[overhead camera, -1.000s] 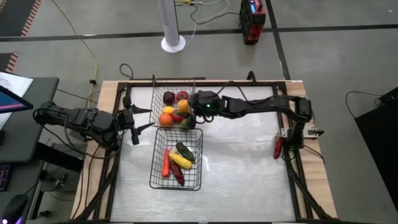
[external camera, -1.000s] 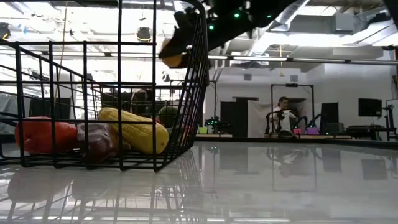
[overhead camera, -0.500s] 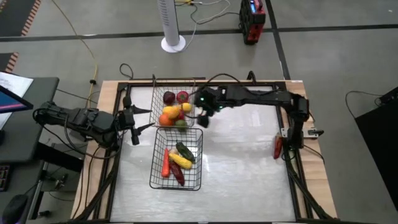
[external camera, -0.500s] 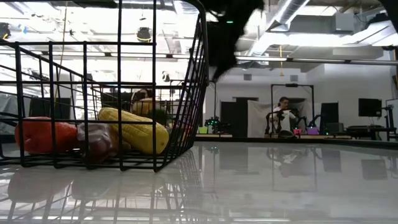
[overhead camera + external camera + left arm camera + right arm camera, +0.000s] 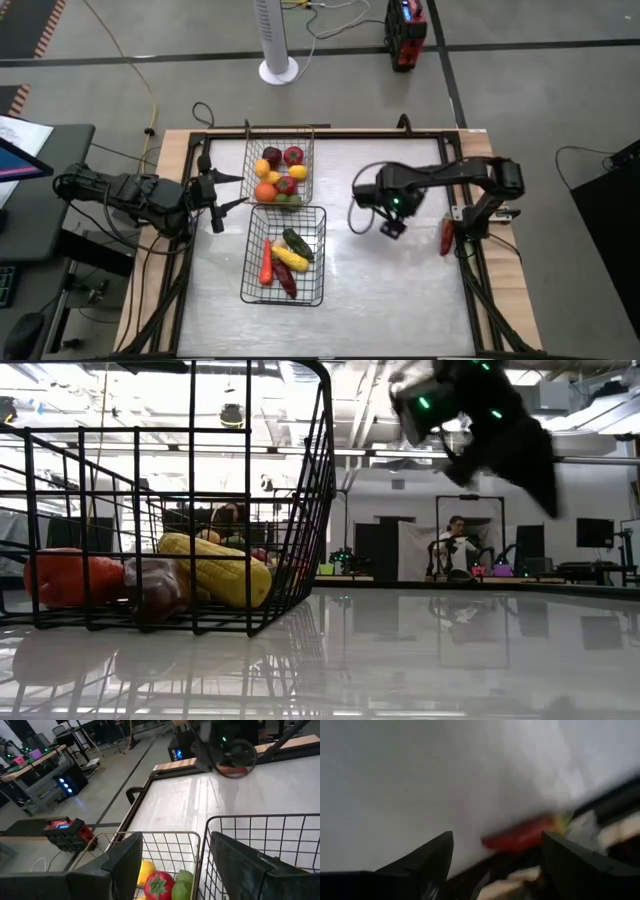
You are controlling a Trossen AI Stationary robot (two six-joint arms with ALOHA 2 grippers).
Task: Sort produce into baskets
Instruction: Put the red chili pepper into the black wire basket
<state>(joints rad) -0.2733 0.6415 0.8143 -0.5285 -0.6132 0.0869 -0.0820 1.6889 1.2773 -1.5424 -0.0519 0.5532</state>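
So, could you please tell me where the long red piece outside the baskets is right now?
In the high view, the long red piece lies at the table's right edge, beside the right arm's base, right of the open right end effector.

Two black jointed arms w/ black cabling; right arm's wrist (image 5: 392,203) shows green LEDs; fingers (image 5: 125,862) dark, flat, wedge-shaped.
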